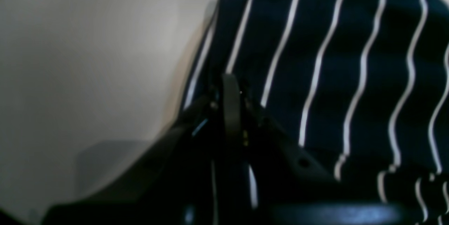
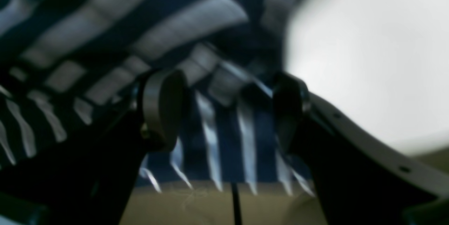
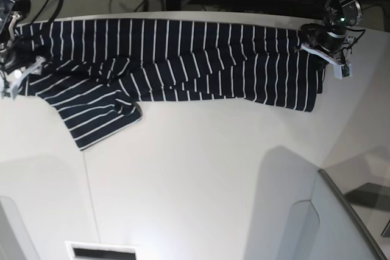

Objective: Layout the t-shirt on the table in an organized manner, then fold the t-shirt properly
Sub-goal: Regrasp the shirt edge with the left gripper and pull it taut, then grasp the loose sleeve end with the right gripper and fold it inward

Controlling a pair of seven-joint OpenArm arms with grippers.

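Navy cloth with thin white stripes, the t-shirt [image 3: 177, 59], lies stretched in a long band along the far edge of the table [image 3: 201, 175] in the base view, reaching almost from the far left corner to the far right corner. One sleeve flap spreads toward the near side at the left end. The left gripper [image 3: 312, 39] sits at the shirt's right end, by the far right corner; the right gripper [image 3: 18, 59] sits at the opposite end, over the far left edge.

From the left wrist, the left gripper [image 1: 229, 91] shows its fingers drawn tight together, with the striped t-shirt [image 1: 333, 77] pinched between them at its hem; the pale table [image 1: 87, 60] lies to the left.

From the right wrist, blurred, the right gripper [image 2: 224, 109] has its two fingertips [image 2: 163, 107] spread apart, with the t-shirt [image 2: 224, 141] hanging loose in the gap, not clamped. The table [image 2: 368, 53] shows bright at right.
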